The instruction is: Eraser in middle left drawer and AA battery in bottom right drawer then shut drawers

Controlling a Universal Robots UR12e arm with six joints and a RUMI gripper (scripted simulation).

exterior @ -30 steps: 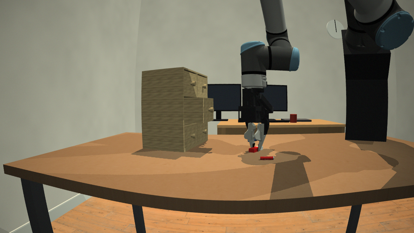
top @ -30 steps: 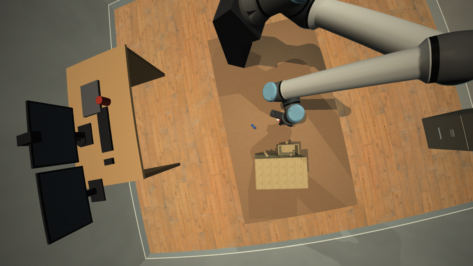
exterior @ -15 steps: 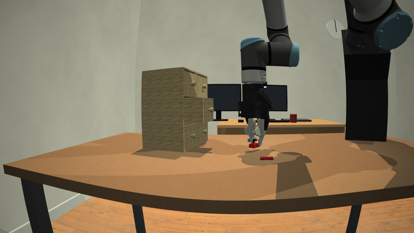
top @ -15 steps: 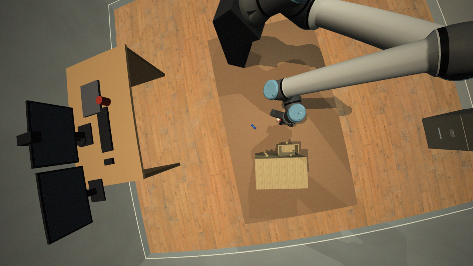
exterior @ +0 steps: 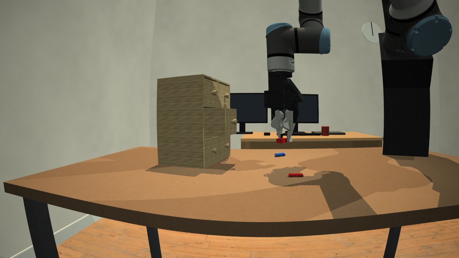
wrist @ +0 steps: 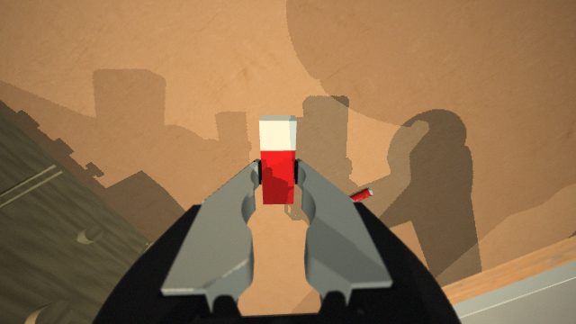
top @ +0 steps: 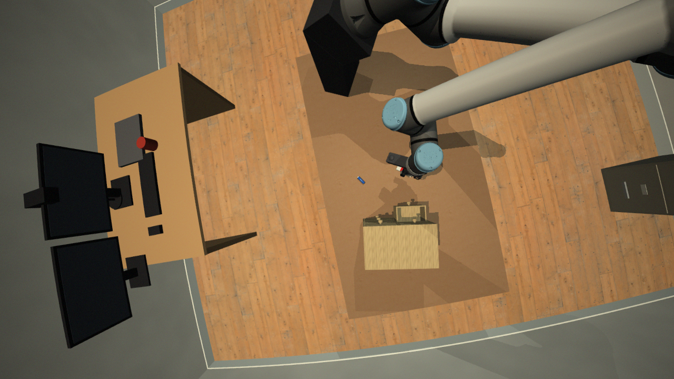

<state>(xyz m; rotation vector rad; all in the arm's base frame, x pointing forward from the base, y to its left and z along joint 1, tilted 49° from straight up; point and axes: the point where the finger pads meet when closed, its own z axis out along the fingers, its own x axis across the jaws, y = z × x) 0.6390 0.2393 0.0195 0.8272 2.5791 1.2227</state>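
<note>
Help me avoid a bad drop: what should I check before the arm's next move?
1. Eraser held between the gripper's fingers: ok.
2. Eraser lifted off the table: ok.
3. Left middle drawer pulled out: ok.
4. Eraser over that drawer: not ok, it hangs out in front, lower than the drawer's top.
5. Chest upright: ok.
6. AA identified, blue battery or red battery: cannot tell.
</note>
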